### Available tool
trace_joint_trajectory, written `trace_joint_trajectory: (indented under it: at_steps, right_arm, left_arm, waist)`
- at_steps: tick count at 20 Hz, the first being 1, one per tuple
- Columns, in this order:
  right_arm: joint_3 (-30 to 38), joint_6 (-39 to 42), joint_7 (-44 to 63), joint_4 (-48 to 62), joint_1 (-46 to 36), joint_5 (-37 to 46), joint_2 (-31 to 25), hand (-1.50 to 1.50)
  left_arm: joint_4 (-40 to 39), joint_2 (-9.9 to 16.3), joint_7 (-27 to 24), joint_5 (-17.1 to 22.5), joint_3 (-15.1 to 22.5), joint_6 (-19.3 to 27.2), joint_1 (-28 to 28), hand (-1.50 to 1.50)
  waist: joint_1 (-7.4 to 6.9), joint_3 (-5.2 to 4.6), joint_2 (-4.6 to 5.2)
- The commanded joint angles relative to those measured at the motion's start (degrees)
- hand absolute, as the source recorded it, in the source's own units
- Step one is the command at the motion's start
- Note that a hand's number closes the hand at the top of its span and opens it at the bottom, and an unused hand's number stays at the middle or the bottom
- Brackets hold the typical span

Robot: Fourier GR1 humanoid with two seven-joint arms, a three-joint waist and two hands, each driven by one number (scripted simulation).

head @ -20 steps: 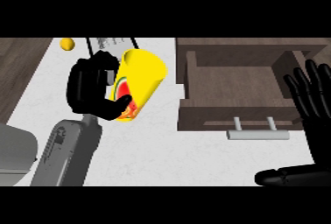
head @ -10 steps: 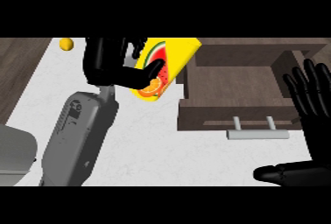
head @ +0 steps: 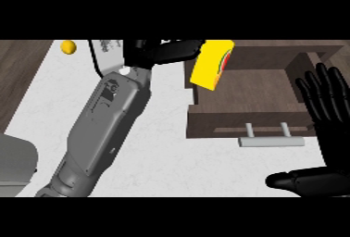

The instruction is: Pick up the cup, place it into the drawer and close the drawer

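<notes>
The yellow cup (head: 212,62), with red and green marks on its side, hangs tilted over the left rim of the open drawer (head: 256,95). My left hand (head: 164,50) has opened and is letting go of it at its left, near the view's top, and its fingers hide part of the cup. The drawer is dark brown wood with a grey bar handle (head: 270,140) on its front, and it stands pulled out toward me. At the right edge my right hand (head: 327,95) stays open, fingers up, beside the drawer's right side.
A small yellow object (head: 67,46) lies on the white counter (head: 157,152) at the top left. A grey appliance corner (head: 15,159) shows at the lower left. Dark wood borders the counter's left side.
My left arm has stretched forward and to the right, carrying the cup from above the counter to the drawer's left rim. The right hand has not moved.
</notes>
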State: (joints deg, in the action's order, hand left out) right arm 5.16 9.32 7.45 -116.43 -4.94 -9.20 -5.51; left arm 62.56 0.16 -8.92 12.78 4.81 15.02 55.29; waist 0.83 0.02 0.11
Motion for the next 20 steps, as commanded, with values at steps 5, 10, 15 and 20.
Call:
trace_joint_trajectory:
  at_steps: [5,10,15,20]
  right_arm:
    - [0.3,-0.3,2.5,-3.4,1.0,-1.2,-0.2,-1.50]
    - [1.6,1.2,-1.5,0.1,0.9,-1.4,-0.6,-1.50]
    - [1.6,2.4,-0.9,-0.6,1.4,-2.8,-1.1,-1.50]
    - [-1.0,-0.1,1.4,-0.8,-2.1,-0.5,0.3,-1.50]
  left_arm:
    - [-15.8,-0.2,-3.6,2.6,0.2,2.7,9.1,1.50]
    - [-23.0,-0.2,-8.0,8.6,5.1,6.1,13.0,1.50]
    - [-28.9,-0.2,-10.8,16.0,13.0,9.1,14.0,1.50]
    - [-37.4,-0.2,-11.7,16.0,13.9,6.4,19.1,1.50]
  waist:
    - [0.58,-0.01,0.11]
    - [1.04,0.01,0.25]
    - [2.90,0.04,0.53]
    - [2.93,0.02,0.79]
